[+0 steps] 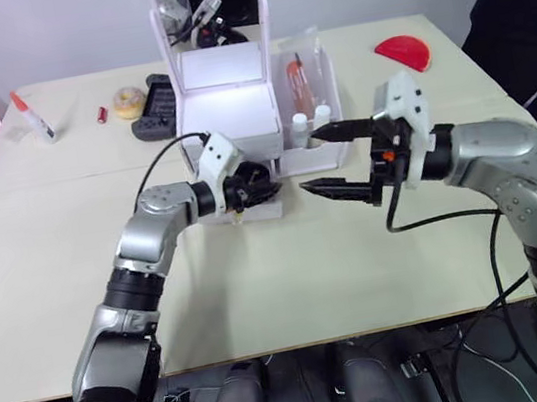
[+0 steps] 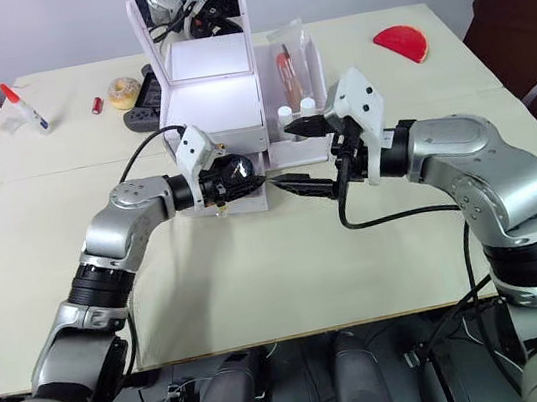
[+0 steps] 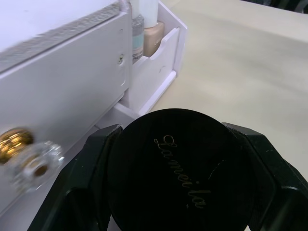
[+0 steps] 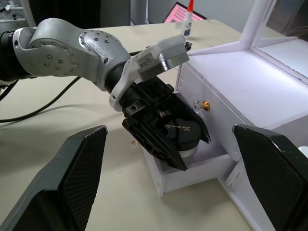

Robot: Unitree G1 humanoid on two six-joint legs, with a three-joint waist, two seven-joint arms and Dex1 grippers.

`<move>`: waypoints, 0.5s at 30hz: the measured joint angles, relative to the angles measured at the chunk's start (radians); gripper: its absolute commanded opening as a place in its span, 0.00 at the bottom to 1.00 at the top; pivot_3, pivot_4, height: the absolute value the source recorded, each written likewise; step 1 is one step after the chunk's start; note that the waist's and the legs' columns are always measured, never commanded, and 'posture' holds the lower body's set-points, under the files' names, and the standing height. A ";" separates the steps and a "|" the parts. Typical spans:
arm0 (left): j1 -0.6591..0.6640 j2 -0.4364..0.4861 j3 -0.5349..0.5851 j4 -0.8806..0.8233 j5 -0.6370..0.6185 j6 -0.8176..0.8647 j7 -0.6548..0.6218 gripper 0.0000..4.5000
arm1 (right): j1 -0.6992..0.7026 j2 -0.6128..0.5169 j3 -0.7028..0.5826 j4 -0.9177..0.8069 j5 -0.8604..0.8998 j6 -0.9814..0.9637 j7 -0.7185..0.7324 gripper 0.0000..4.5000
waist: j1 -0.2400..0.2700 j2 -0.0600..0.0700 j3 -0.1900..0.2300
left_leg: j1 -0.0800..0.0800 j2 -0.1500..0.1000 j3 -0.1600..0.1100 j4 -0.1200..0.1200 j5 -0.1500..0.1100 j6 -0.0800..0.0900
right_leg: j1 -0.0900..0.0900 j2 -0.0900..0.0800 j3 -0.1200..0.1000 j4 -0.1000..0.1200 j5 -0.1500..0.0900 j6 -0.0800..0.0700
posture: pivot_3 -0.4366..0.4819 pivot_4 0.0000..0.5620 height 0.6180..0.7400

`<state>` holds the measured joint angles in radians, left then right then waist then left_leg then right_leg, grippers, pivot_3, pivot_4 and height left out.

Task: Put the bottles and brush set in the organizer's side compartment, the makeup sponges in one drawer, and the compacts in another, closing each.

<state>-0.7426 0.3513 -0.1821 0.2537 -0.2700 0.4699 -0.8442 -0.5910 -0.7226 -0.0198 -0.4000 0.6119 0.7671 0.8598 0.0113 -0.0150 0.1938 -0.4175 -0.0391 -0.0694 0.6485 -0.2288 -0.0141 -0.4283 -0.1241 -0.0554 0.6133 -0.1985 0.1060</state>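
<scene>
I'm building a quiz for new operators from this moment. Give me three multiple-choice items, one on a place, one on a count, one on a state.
1. Where are the white-capped bottles?
A. In the organizer's side compartment
B. Beside the glue bottle
C. In the open drawer

2. How many gold-knobbed drawers are pulled open?
A. None
B. One
C. Two

3. What is the left gripper doing?
A. Hanging open over bare table
B. Gripping a drawer knob
C. Holding a black compact

Answers:
1 A, their caps stand behind the bin's low front wall, next to the brush set.
2 B, only the lower drawer stands out; the upper drawer is flush.
3 C, the jaws flank the gold-lettered lid above the open drawer.
</scene>
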 measured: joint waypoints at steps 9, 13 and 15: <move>-0.005 -0.003 0.000 0.022 0.021 0.000 -0.008 0.61 | 0.004 -0.002 -0.019 -0.012 0.005 0.014 -0.021 1.00 | 0.001 0.000 0.000 | 0.000 0.000 0.000 0.000 0.000 0.000 | 0.000 0.000 0.000 0.000 0.000 0.000 | 0.48 0.27 0.97; -0.005 -0.006 0.000 0.023 0.022 0.000 -0.007 0.72 | 0.004 -0.002 -0.020 -0.012 0.005 0.015 -0.022 1.00 | 0.001 0.000 0.000 | 0.000 0.000 0.000 0.000 0.000 0.000 | 0.000 0.000 0.000 0.000 0.000 0.000 | 0.48 0.27 0.97; -0.005 -0.009 0.000 0.023 0.022 0.000 -0.006 0.92 | 0.004 -0.002 -0.020 -0.012 0.005 0.014 -0.022 1.00 | 0.001 0.000 0.000 | 0.000 0.000 0.000 0.000 0.000 0.000 | 0.000 0.000 0.000 0.000 0.000 0.000 | 0.48 0.27 0.97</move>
<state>-0.7479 0.3423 -0.1818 0.2771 -0.2477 0.4703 -0.8502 -0.5873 -0.7245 -0.0396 -0.4118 0.6170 0.7816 0.8378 0.0120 -0.0150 0.1938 -0.4176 -0.0391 -0.0694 0.6487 -0.2288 -0.0141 -0.4283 -0.1241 -0.0553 0.6132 -0.1984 0.1060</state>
